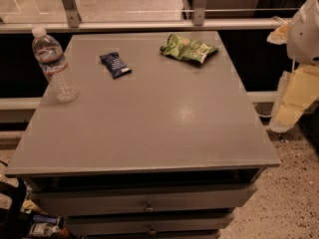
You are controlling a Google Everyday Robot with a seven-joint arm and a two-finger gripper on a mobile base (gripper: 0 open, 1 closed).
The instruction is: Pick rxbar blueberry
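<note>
The rxbar blueberry (pixel 115 64) lies left of centre on the counter (pixel 174 128). The end effector (pixel 291 101) hangs beyond the right edge; it is open. Reaching across, it might snag the green bag (pixel 188 48) instead.

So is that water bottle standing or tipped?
Upright: water bottle cap up, base on the table. The tool hangs beyond its right edge.

grey table (pixel 149 133) with drawers (pixel 148 200) — speckled floor (pixel 294 198), metal railing (pixel 149 25) behind
</note>
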